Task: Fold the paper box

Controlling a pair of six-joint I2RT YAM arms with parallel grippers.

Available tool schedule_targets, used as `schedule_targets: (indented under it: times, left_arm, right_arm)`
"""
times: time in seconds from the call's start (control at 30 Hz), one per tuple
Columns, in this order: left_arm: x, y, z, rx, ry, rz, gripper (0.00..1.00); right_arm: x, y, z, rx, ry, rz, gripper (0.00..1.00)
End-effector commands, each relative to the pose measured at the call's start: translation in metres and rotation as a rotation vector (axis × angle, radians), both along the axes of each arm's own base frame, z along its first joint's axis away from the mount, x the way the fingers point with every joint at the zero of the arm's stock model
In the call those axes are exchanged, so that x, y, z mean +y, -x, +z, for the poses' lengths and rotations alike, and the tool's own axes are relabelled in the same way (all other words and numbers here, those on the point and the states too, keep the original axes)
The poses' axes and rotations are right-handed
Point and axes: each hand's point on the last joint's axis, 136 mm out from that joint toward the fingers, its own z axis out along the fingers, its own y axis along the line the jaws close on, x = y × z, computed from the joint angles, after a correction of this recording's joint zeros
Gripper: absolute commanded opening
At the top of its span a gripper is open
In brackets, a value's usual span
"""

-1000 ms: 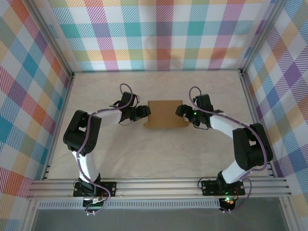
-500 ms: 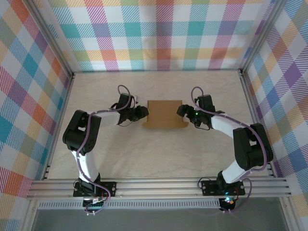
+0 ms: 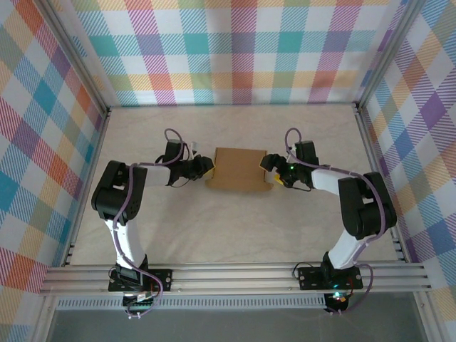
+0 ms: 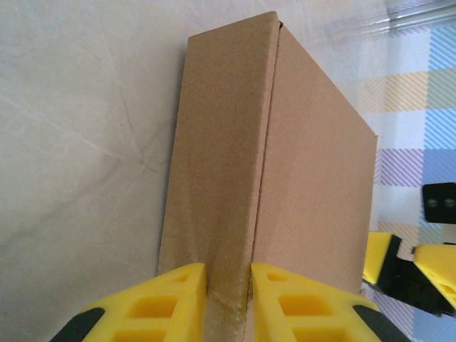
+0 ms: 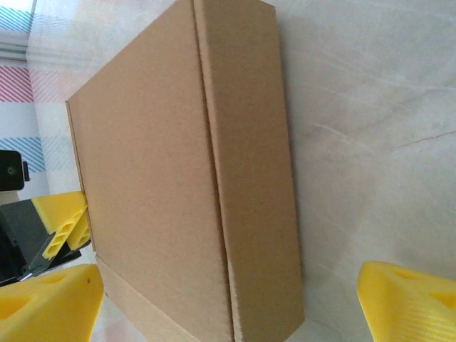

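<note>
The paper box [image 3: 239,169] lies mid-table as a closed, shallow brown cardboard box. My left gripper [image 3: 209,169] is at its left end, and the left wrist view shows the yellow fingers [image 4: 178,299] pinching the box's [image 4: 299,185] narrow side wall, pressed on both faces. My left gripper [image 4: 228,288] is shut on that wall. My right gripper [image 3: 269,172] sits at the box's right end. In the right wrist view it [image 5: 228,306] is open wide, straddling the box [image 5: 164,178], with its right finger [image 5: 410,303] clear of the cardboard.
A pale tabletop [image 3: 235,228] is ringed by an aluminium frame [image 3: 235,278] and checked cloth walls. Both arm bases stand at the near edge. The other arm's yellow fingers appear behind the box in each wrist view [image 4: 399,263] [image 5: 64,221].
The left gripper has closed onto the box's left side wall. Both grippers and the box have shifted slightly left, and the box's outline looks about the same.
</note>
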Motion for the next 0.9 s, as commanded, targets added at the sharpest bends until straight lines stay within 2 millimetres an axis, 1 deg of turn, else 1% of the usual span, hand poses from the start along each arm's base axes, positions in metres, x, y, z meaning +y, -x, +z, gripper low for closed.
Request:
schedule_targets:
  times: [0.0,0.3,0.43,0.47,0.53,0.6,0.67,0.7,0.87]
  left_arm:
    - [0.025,0.023,-0.055,0.190,-0.052,0.063,0.21]
    - [0.035,0.025,-0.060,0.210,-0.040,0.075,0.22]
    - [0.036,0.025,-0.060,0.211,-0.035,0.074,0.22]
    - [0.035,0.025,-0.060,0.210,-0.036,0.072,0.22]
    - [0.035,0.024,-0.060,0.210,-0.035,0.071,0.22]
    - [0.035,0.025,-0.060,0.213,-0.035,0.071,0.23]
    - [0.035,0.024,-0.060,0.211,-0.034,0.070,0.24]
    - [0.035,0.024,-0.059,0.210,-0.033,0.069,0.25]
    - [0.035,0.023,-0.049,0.179,-0.043,0.060,0.37]
  right_arm:
    - [0.009,-0.007,0.009,-0.017,-0.073,0.026,0.92]
    - [0.025,-0.009,0.009,0.005,-0.159,0.096,0.92]
    - [0.034,-0.011,0.013,0.003,-0.223,0.126,0.85]
    - [0.036,-0.012,0.014,0.004,-0.239,0.132,0.82]
    - [0.039,-0.013,0.020,-0.008,-0.271,0.144,0.77]
    - [0.041,-0.015,0.025,-0.017,-0.293,0.152,0.74]
    - [0.042,-0.016,0.029,-0.021,-0.300,0.152,0.68]
    - [0.042,-0.017,0.029,-0.023,-0.300,0.152,0.66]
    - [0.045,-0.017,0.041,-0.031,-0.337,0.156,0.55]
